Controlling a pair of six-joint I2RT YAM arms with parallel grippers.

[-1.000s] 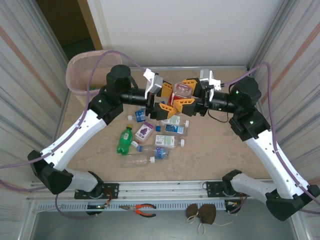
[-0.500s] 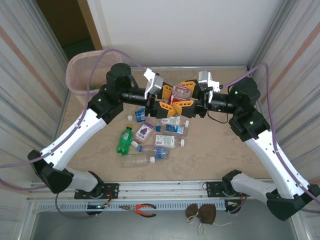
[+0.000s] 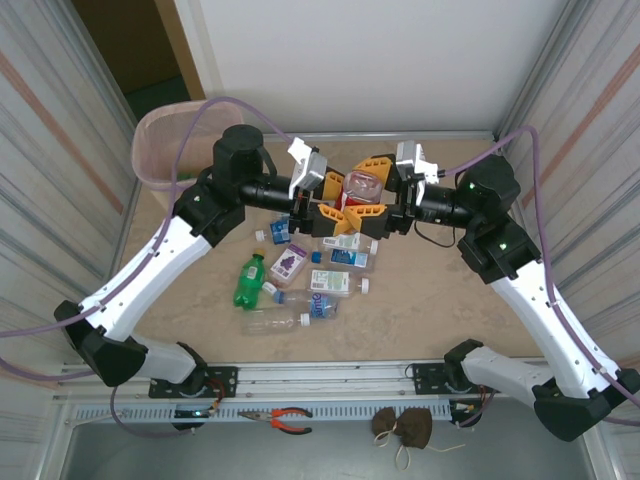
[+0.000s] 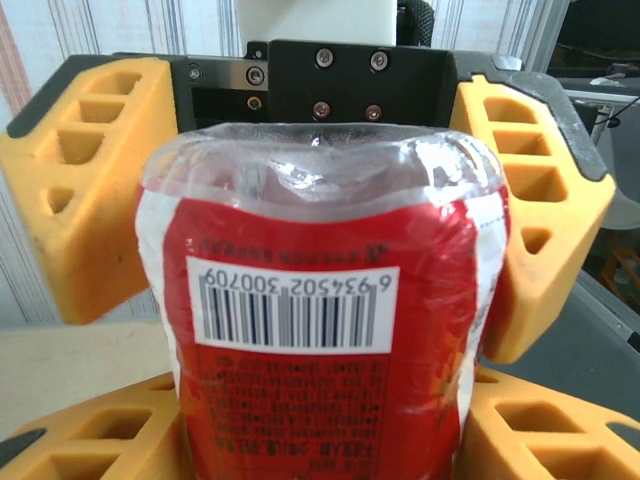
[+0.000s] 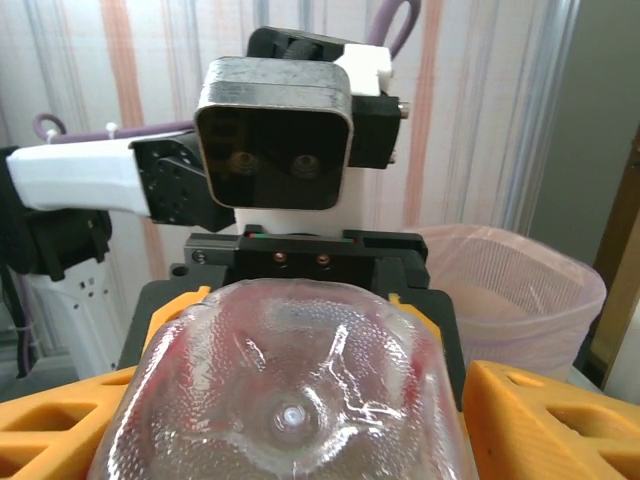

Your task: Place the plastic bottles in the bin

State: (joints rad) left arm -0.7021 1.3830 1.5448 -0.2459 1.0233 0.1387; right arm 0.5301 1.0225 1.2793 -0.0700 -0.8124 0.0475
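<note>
Left fingers clamp the red-labelled bottle

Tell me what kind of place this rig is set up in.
Probably a robotics lab test cell, not a home or shop: robot arms bolted to a metal rail, panel walls closing in the table, and plastic bottles staged near a lined bin.

Plainly a robotics lab test cell — walled by ribbed grey side panels and a plain white back board, floored with a beige speckled tabletop, edged by a slotted aluminium rail — orange-handled pliers lying on the grey front ledge.
</note>
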